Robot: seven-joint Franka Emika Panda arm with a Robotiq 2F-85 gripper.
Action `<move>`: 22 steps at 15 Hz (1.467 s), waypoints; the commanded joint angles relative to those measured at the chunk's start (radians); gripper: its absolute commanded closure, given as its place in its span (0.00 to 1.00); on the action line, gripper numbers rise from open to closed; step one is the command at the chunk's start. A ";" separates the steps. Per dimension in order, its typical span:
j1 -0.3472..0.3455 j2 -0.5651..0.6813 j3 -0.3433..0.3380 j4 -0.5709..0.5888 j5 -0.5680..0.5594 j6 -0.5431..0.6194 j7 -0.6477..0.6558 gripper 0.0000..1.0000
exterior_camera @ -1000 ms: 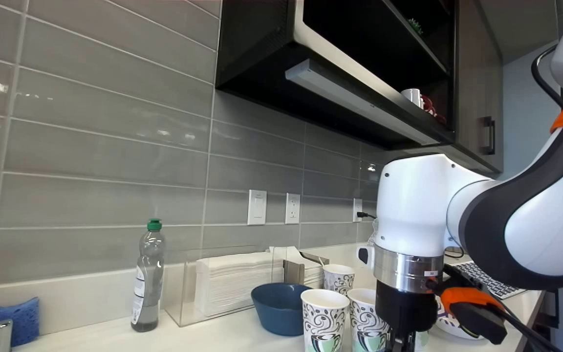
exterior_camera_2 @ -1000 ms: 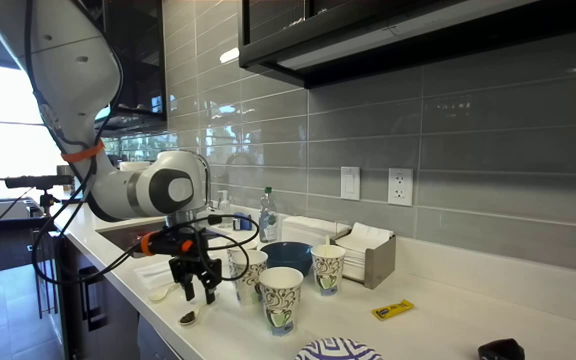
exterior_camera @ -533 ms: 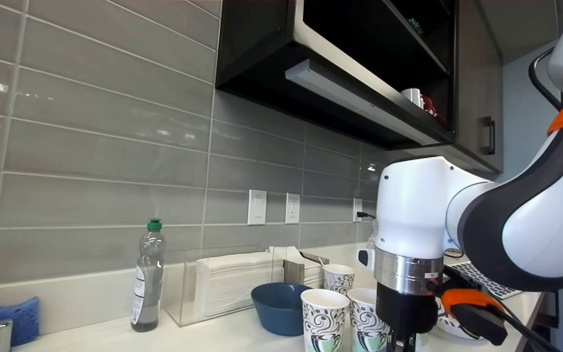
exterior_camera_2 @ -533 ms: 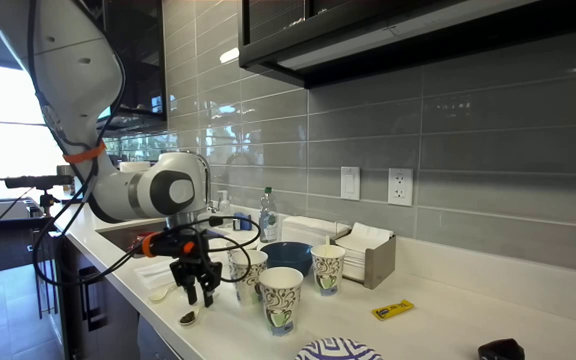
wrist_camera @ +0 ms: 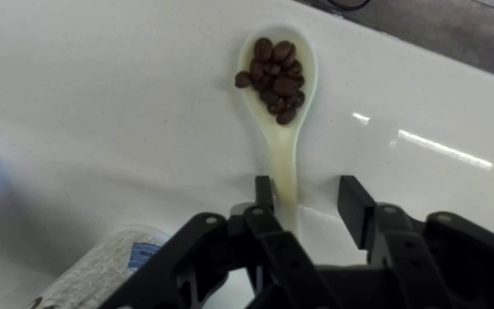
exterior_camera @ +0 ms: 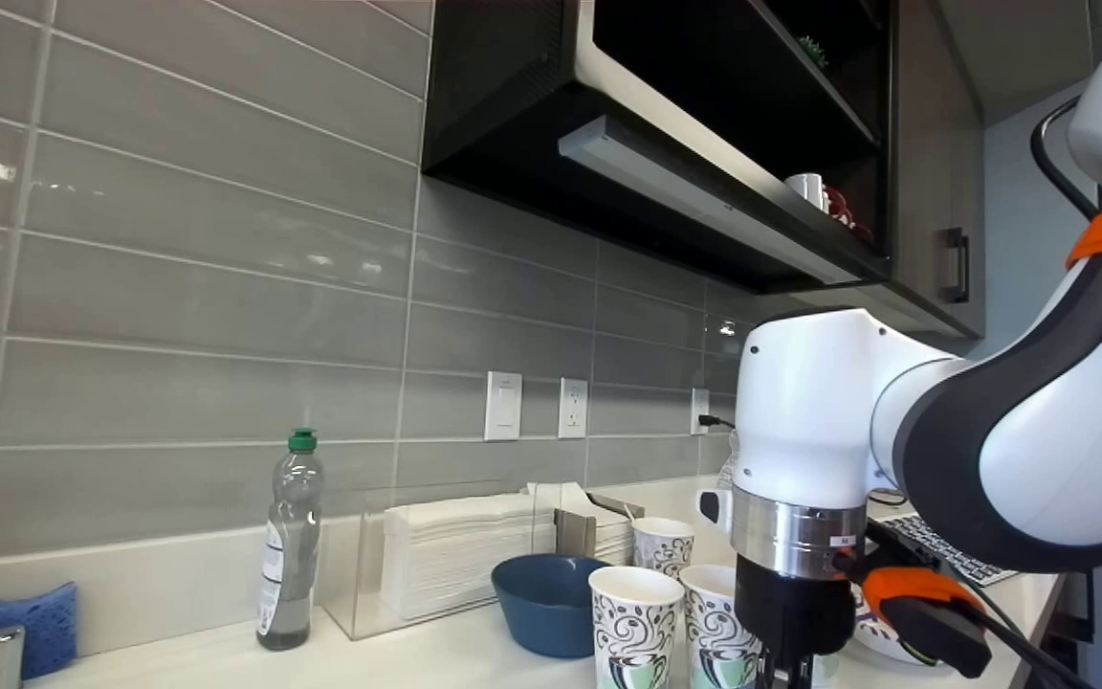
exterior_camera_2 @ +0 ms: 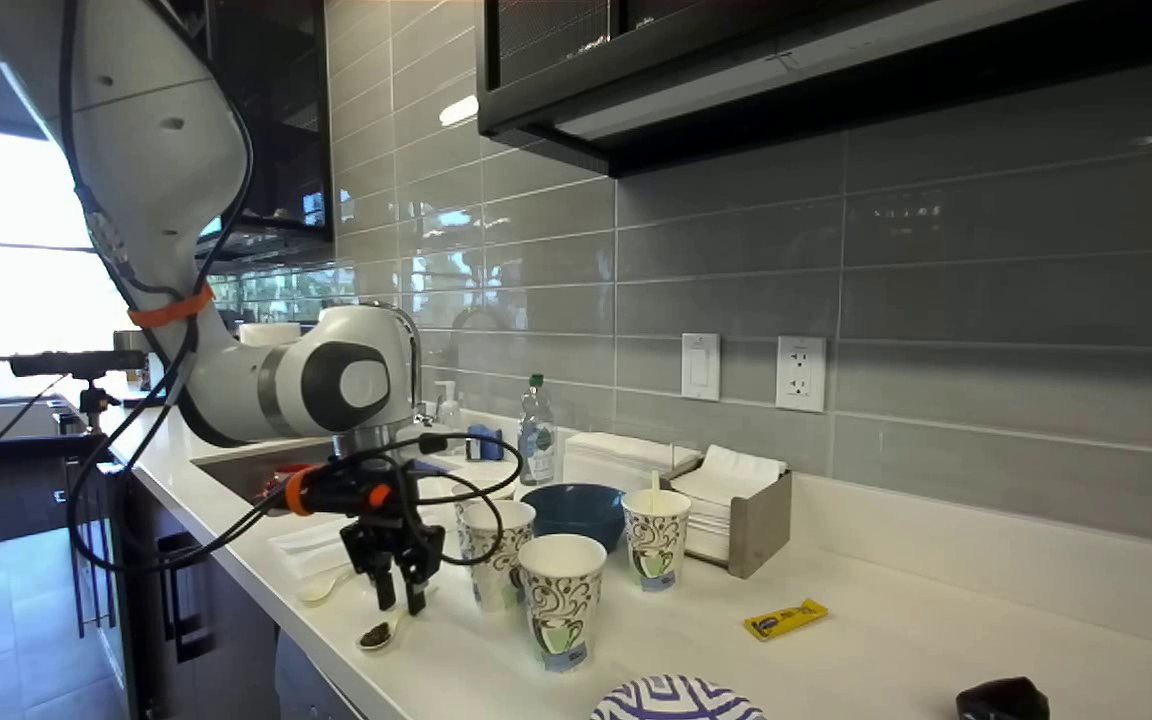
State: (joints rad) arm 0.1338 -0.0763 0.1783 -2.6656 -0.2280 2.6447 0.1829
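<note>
A pale spoon [wrist_camera: 283, 159] lies on the white counter with dark brown beans [wrist_camera: 275, 77] heaped in its bowl. One bean rests on the spoon's rim. My gripper [wrist_camera: 305, 191] stands open astride the handle, close beside the left finger [wrist_camera: 264, 193]; a wide gap parts the handle from the right finger [wrist_camera: 354, 210]. Whether the left finger touches it I cannot tell. In an exterior view the gripper [exterior_camera_2: 401, 603] points down above the handle, the beans [exterior_camera_2: 375, 635] nearer the counter's front. Another exterior view cuts off the fingertips below its edge.
Patterned paper cups stand close by, one [exterior_camera_2: 498, 550] beside the gripper and a taller one [exterior_camera_2: 564, 600] nearer the camera. Behind are a blue bowl [exterior_camera_2: 576, 512] and a napkin holder [exterior_camera_2: 761, 525]. Another spoon [exterior_camera_2: 316, 590] lies near the counter edge. A yellow packet [exterior_camera_2: 785, 620] lies farther right.
The gripper's fingers have drawn closer together around the spoon handle, and the gripper has sunk slightly. The spoon, beans and cups have stayed where they were.
</note>
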 commanded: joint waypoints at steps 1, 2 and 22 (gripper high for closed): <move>-0.002 0.013 -0.008 0.007 0.004 0.017 -0.027 0.64; -0.003 0.013 -0.008 0.007 0.004 0.017 -0.029 0.63; 0.000 0.009 -0.010 0.014 0.010 0.004 -0.050 0.97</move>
State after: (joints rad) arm 0.1338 -0.0747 0.1737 -2.6641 -0.2272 2.6496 0.1598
